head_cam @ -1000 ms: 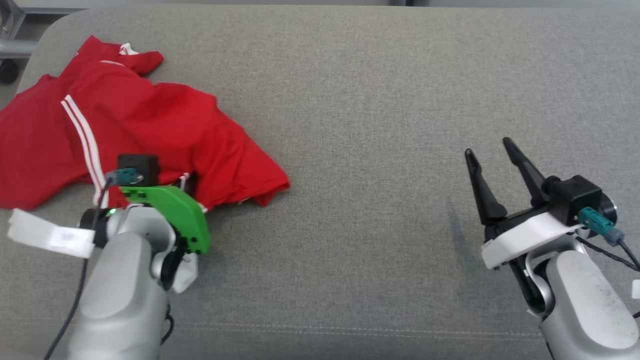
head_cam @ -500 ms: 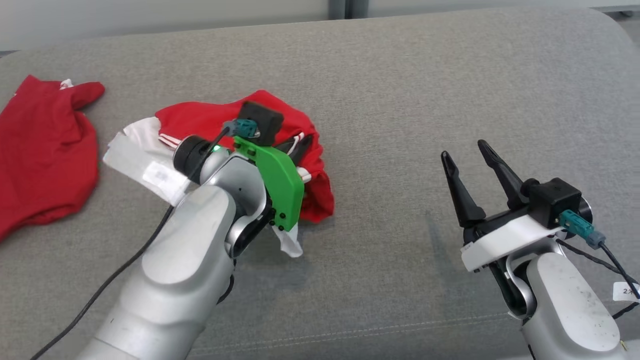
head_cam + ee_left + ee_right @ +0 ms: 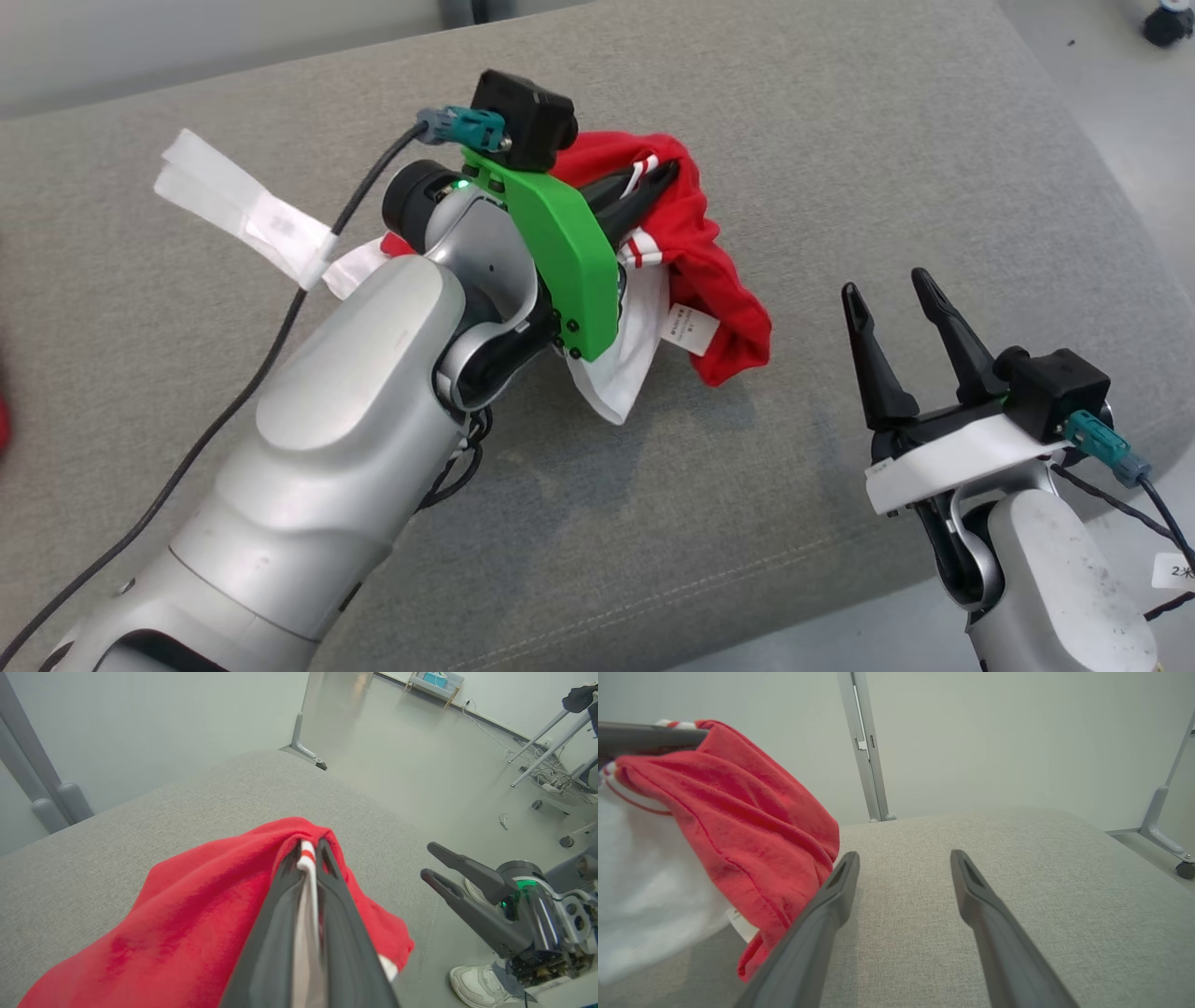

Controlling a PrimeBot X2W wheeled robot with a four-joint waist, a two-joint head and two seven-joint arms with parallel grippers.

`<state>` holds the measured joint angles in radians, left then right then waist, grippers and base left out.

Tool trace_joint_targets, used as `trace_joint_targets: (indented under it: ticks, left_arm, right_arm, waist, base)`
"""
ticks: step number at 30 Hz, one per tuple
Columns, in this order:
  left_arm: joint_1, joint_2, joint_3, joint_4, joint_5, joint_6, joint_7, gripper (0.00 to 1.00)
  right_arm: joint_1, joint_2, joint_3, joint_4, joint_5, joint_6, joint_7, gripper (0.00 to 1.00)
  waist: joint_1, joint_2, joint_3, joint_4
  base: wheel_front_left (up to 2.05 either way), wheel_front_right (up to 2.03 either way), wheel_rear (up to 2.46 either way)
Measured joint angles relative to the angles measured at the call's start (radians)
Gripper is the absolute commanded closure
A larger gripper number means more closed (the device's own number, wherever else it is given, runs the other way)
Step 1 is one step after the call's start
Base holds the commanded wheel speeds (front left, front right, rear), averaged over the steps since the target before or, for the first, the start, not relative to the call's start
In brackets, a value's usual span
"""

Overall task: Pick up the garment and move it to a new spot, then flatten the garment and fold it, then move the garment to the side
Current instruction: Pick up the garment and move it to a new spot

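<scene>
The garment (image 3: 714,271) is red cloth with white stripes, a white lining and a small label. It hangs bunched above the grey cushion from my left gripper (image 3: 665,175), which is shut on a striped edge. In the left wrist view the fingertips (image 3: 322,851) pinch the white and red hem, and the garment (image 3: 210,905) drapes to the left. My right gripper (image 3: 885,285) stands open and empty to the right of the cloth, also in the left wrist view (image 3: 432,861). In its own view the right gripper (image 3: 903,856) points over bare cushion, with the garment (image 3: 752,812) hanging at the left.
The grey cushioned surface (image 3: 840,140) ends at a rounded edge on the right, with floor beyond. A sliver of red cloth (image 3: 3,425) lies at the far left edge. A person's white shoe (image 3: 472,984) is on the floor. Metal frame legs (image 3: 864,746) stand behind.
The head camera has swung right. My left gripper has lifted the garment off the cushion and carried it right, toward the right gripper. The right gripper stays open.
</scene>
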<state>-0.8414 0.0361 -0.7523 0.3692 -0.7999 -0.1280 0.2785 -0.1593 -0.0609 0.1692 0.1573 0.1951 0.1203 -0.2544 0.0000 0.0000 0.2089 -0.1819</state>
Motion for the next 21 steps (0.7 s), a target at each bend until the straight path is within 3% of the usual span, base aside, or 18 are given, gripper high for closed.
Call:
trace_joint_targets:
  ticks: [4, 8, 12, 14, 16, 17, 21]
  left_arm:
    - [-0.029, -0.003, 0.028, -0.010, -0.118, 0.052, -0.028, 1.00]
    - [-0.028, -0.008, 0.150, 0.068, -0.316, 0.168, -0.045, 1.00]
    - [-0.028, -0.006, 0.222, 0.248, -0.218, 0.260, -0.057, 1.00]
    - [-0.025, 0.005, 0.254, 0.328, -0.185, 0.261, -0.070, 0.95]
    - [-0.025, 0.013, 0.255, 0.363, -0.176, 0.259, -0.078, 0.77]
    - [-0.025, 0.017, 0.254, 0.376, -0.169, 0.257, -0.080, 0.77]
    - [-0.028, 0.022, 0.257, 0.412, -0.157, 0.251, -0.114, 1.00]
  right_arm:
    - [0.008, 0.003, 0.002, 0.001, 0.000, 0.000, 0.000, 0.00]
    - [0.008, 0.006, 0.032, 0.009, 0.000, 0.001, 0.000, 0.00]
    - [0.003, 0.010, 0.090, 0.030, 0.000, 0.003, 0.000, 0.00]
    - [0.002, 0.015, 0.126, 0.048, 0.000, 0.003, 0.000, 0.00]
    - [0.002, 0.015, 0.127, 0.050, 0.002, 0.003, 0.000, 0.00]
    - [0.001, 0.015, 0.128, 0.053, 0.005, 0.003, 0.000, 0.00]
    - [-0.003, 0.014, 0.131, 0.059, 0.010, 0.003, 0.000, 0.00]
  waist:
    - [0.0000, 0.0001, 0.013, -0.057]
    - [0.0000, 0.0001, 0.023, -0.114]
    - [0.0000, 0.0000, 0.031, -0.173]
    - [0.0000, 0.0000, 0.034, -0.216]
    - [0.0000, 0.0000, 0.037, -0.242]
    - [0.0000, 0.0000, 0.038, -0.253]
    - [0.0000, 0.0000, 0.040, -0.280]
  base:
    - [0.00, 0.00, 0.00]
    - [0.00, 0.00, 0.00]
    - [0.00, 0.00, 0.00]
    - [0.00, 0.00, 0.00]
    - [0.00, 0.00, 0.00]
    - [0.00, 0.00, 0.00]
    - [0.00, 0.00, 0.00]
